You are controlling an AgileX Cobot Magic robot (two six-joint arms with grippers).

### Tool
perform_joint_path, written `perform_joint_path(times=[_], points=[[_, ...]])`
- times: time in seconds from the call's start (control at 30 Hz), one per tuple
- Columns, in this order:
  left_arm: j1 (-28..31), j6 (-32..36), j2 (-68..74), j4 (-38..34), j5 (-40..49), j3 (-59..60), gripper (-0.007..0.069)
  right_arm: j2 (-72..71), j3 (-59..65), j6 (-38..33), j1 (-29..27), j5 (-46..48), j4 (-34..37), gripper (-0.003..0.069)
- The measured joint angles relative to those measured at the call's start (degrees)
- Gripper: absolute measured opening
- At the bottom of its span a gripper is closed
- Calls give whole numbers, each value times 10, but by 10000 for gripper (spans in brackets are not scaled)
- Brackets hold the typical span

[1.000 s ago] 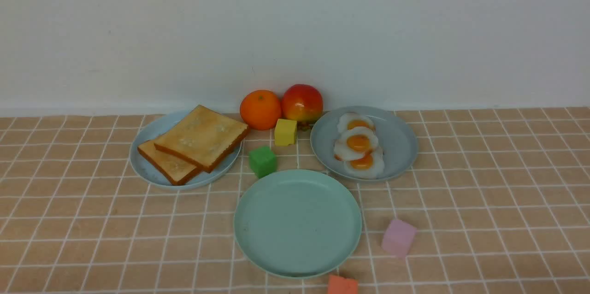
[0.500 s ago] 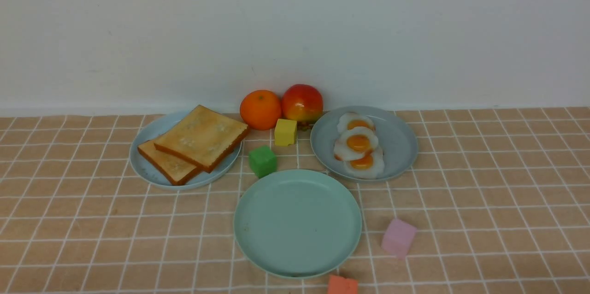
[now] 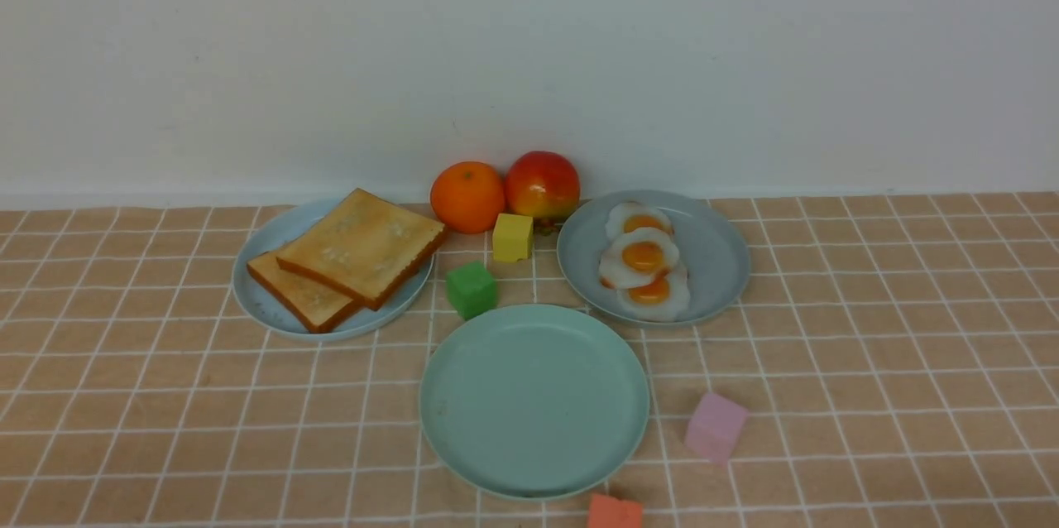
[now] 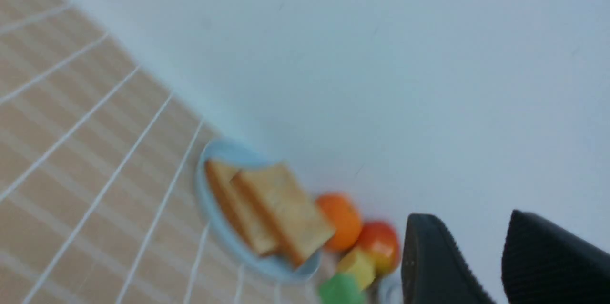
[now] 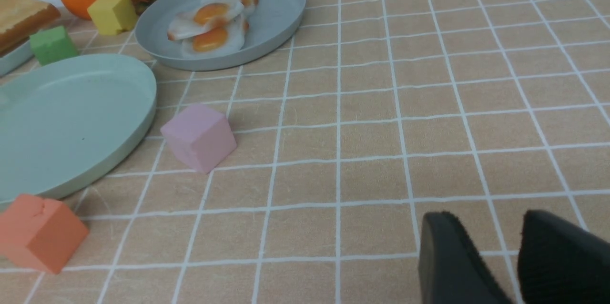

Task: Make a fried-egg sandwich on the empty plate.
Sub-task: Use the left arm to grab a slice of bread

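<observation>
Resting on a light-blue round plate (image 3: 256, 309) at the left, two square golden-brown toast slices (image 3: 364, 247) with darker crusts are overlapping, one lying partly on the other. Three white toy fried eggs with orange yolks (image 3: 643, 257) are lying in an overlapping row on a grey-blue round plate (image 3: 718, 263) at the right. Between and nearer than these, a pale mint-green round plate with a low rim (image 3: 534, 404) is sitting bare on the tan cloth with white grid lines (image 3: 869, 362). An orange fruit (image 3: 467, 197) and a red-and-yellow fruit (image 3: 543, 184) are standing behind a yellow block (image 3: 513, 237) and a green block (image 3: 471, 290); a pink block (image 3: 716, 428) and a coral block (image 3: 615, 511) are lying near the mint plate. The left gripper (image 4: 457, 247) and right gripper (image 5: 481, 247) are both holding their fingers spread, with nothing between them.
</observation>
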Motion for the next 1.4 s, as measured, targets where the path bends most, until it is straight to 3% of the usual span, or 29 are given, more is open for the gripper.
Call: perform_joint_path(times=[0.43, 0.63, 0.73, 0.87, 0.9, 1.0, 1.13, 1.17, 1.23, 1.37, 1.4], points=[[0, -4, 0, -17, -8, 0, 238, 0, 4, 0, 0, -25, 5, 239], [0, -57, 0, -36, 11, -3, 218, 0, 7, 0, 0, -66, 104, 239], [0, -68, 0, -27, 105, -39, 125, 0, 7, 0, 0, -106, 180, 239], [0, 28, 34, -16, 221, -116, -13, 0, 7, 0, 0, -148, 264, 239], [0, 28, 42, -16, 227, -120, -13, 0, 7, 0, 0, -148, 264, 239], [0, 182, 120, -39, 331, -198, -13, 0, -2, 1, 0, -126, 309, 206], [-13, 341, 238, -79, 454, -281, -13, 39, -83, -10, 0, -13, 313, 100], [-23, 351, 249, -82, 462, -288, -13, 47, -96, -15, 0, 1, 310, 86], [-82, 385, 322, -91, 498, -330, -13, 124, -193, -51, 0, 116, 276, 6], [-193, 379, 452, -41, 540, -396, -13, 245, -324, -101, 0, 274, 200, -9], [-198, 376, 459, -36, 541, -403, -13, 250, -329, -101, 0, 279, 196, -9]])
